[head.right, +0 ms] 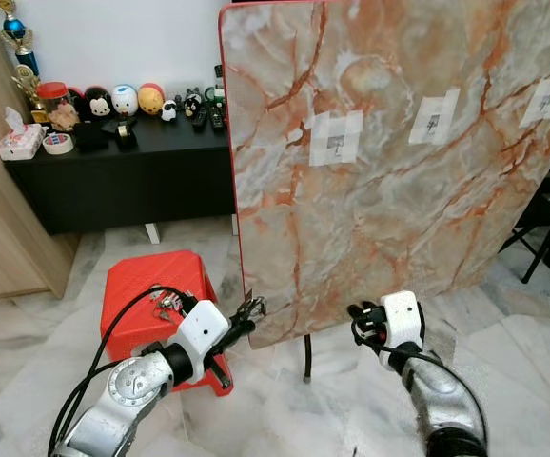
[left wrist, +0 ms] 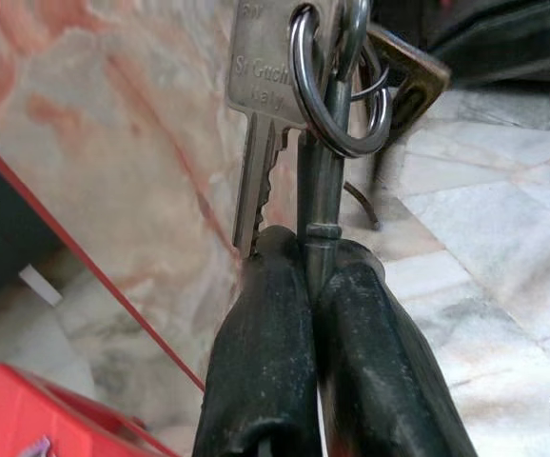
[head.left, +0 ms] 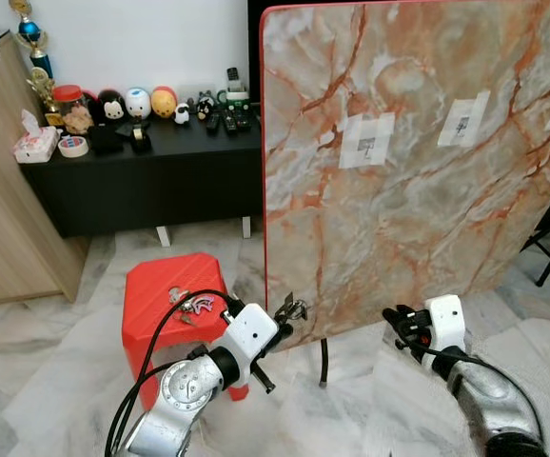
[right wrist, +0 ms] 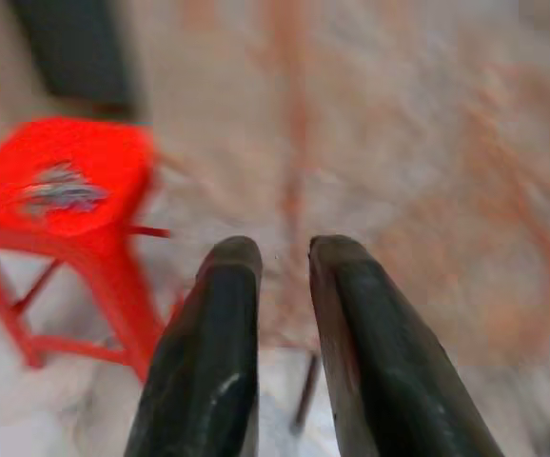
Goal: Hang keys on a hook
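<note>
Left wrist view shows my left gripper [left wrist: 318, 262] pinching the keys [left wrist: 299, 90] tight, arm stretched low toward the marble board [head.left: 418, 162]. My right gripper [right wrist: 284, 257] hangs near it, fingers slightly apart, holding nothing.

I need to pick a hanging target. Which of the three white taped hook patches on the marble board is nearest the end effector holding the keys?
The leftmost white taped hook patch: it sits above the left end effector gripping the silver key bunch, while the other two lie further toward the robot's right.

Silver keys [left wrist: 265, 114] on a steel ring [left wrist: 337, 90] stand upright, pinched at their lower ends.
</note>
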`<state>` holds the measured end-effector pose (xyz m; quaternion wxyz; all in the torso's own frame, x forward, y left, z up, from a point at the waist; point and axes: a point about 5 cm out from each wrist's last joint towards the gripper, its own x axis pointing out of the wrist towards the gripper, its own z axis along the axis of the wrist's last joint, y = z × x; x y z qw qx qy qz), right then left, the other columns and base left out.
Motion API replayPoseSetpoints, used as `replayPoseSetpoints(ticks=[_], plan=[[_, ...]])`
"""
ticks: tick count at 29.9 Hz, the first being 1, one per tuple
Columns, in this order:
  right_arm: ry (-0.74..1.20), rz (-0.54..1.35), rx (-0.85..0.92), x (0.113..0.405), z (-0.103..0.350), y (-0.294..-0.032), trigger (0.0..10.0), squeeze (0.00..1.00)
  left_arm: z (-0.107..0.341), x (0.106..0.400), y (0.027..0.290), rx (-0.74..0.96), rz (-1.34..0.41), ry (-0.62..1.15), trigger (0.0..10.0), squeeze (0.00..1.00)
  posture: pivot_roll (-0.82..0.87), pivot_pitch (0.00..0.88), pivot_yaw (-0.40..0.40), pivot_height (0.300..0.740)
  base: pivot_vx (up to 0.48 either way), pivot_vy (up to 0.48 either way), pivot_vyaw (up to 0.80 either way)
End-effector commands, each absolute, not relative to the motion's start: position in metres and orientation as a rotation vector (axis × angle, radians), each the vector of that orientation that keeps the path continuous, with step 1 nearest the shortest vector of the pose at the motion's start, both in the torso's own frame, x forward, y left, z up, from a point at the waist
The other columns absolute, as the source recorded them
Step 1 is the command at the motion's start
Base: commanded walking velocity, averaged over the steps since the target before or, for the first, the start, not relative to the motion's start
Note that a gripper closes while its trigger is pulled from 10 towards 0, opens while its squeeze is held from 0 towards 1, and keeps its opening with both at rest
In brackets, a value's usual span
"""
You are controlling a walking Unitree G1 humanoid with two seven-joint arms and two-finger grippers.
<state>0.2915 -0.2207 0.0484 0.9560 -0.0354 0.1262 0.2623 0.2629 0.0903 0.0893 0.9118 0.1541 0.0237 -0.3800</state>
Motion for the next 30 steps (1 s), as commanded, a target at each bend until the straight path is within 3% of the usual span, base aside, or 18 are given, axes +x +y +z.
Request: replayPoseSetpoints(ticks=[1, 5, 11, 12, 13, 14, 16, 17, 18, 19, 30], plan=[[0.228, 0.633, -0.092, 0.292, 0.060, -0.218, 10.0, 0.00, 0.102, 0.267, 0.086, 0.319, -0.800, 0.002, 10.0, 0.00, 0.08, 0.000, -0.061, 0.740, 0.000, 0.000, 0.00], [0.175, 0.819, -0.094, 0.292, 0.081, -0.204, 10.0, 0.00, 0.106, 0.269, 0.084, 0.325, -0.820, -0.009, 10.0, 0.00, 0.07, 0.000, -0.058, 0.740, 0.000, 0.000, 0.00], [0.183, 0.954, -0.090, 0.287, 0.085, -0.189, 10.0, 0.00, 0.109, 0.269, 0.083, 0.335, -0.830, -0.017, 10.0, 0.00, 0.08, 0.000, -0.065, 0.740, 0.000, 0.000, 0.00], [0.172, 0.957, -0.070, 0.287, 0.088, -0.187, 10.0, 0.05, 0.111, 0.269, 0.082, 0.338, -0.830, -0.021, 10.0, 0.00, 0.08, 0.000, -0.067, 0.740, 0.000, 0.000, 0.00], [0.168, 0.961, -0.062, 0.287, 0.089, -0.185, 10.0, 0.55, 0.111, 0.269, 0.082, 0.339, -0.831, -0.023, 10.0, 0.00, 0.08, 0.000, -0.069, 0.740, 0.000, 0.000, 0.00], [0.164, 0.969, -0.068, 0.288, 0.090, -0.184, 10.0, 0.98, 0.112, 0.269, 0.081, 0.341, -0.835, -0.025, 10.0, 0.00, 0.08, 0.000, -0.069, 0.740, 0.000, 0.000, 0.00], [0.162, 0.977, -0.077, 0.288, 0.091, -0.182, 10.0, 1.00, 0.112, 0.269, 0.081, 0.343, -0.839, -0.028, 10.0, 0.00, 0.08, 0.000, -0.069, 0.740, 0.000, 0.000, 0.00], [0.162, 0.977, -0.077, 0.288, 0.091, -0.182, 10.0, 1.00, 0.112, 0.269, 0.081, 0.343, -0.839, -0.028, 10.0, 0.00, 0.08, 0.000, -0.069, 0.740, 0.000, 0.000, 0.00], [0.156, 0.979, -0.099, 0.288, 0.092, -0.180, 10.0, 0.58, 0.113, 0.269, 0.079, 0.347, -0.846, -0.032, 10.0, 0.00, 0.08, 0.000, -0.071, 0.740, 0.000, 0.000, 0.00], [0.136, 0.998, -0.102, 0.290, 0.098, -0.174, 10.0, 0.00, 0.116, 0.269, 0.077, 0.354, -0.862, -0.044, 10.0, 0.00, 0.08, 0.000, -0.072, 0.740, 0.000, 0.000, 0.00], [0.076, 1.021, -0.108, 0.294, 0.106, -0.162, 10.0, 0.00, 0.123, 0.268, 0.068, 0.422, -0.906, -0.081, 10.0, 0.00, 0.09, 0.000, -0.082, 0.740, 0.000, 0.000, 0.00]])
